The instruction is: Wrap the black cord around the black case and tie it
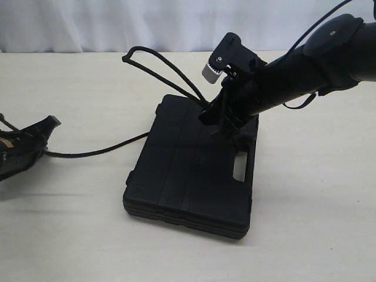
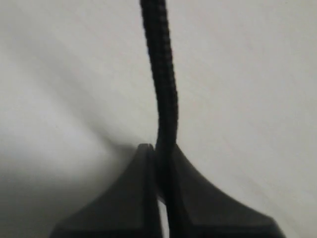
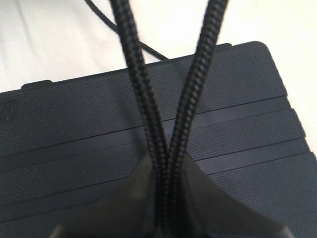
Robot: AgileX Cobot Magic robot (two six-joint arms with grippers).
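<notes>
1. The black cord [image 1: 158,73] is caught in both sets of jaws. Between the right gripper's [image 1: 220,120] fingers run two strands side by side; beyond the fingertips they rise together and spread into a narrow loop with a sharp bend at its far end, held up off the surface.
2. In the right wrist view the two strands of cord [image 3: 143,89] touch where the right gripper [image 3: 166,188] clamps them and fork apart just past the tips. The braided weave is plain to see, matte and ribbed.
3. Directly under those clenched right jaws lies the black case [image 1: 188,176], flat on the table, its ribbed panels [image 3: 237,84] running across beneath the strands. Its handle slot [image 1: 239,166] sits just beside the right fingers, on the edge nearest the arm.
4. A single strand leaves the case's edge and trails along the table to the left gripper [image 1: 47,141], well apart from the case.
5. The left wrist view shows the left gripper [image 2: 161,168] closed tight on that one strand of cord [image 2: 163,74], which runs straight out from between the fingertips with a slight bend.
6. Around the left jaws there is only the pale table [image 2: 247,74]; nothing lies between them and the case except the cord.
7. The right arm's bulk crosses above the case's far corner, hiding part of it.
8. A white backdrop [image 1: 117,23] runs behind the table.
</notes>
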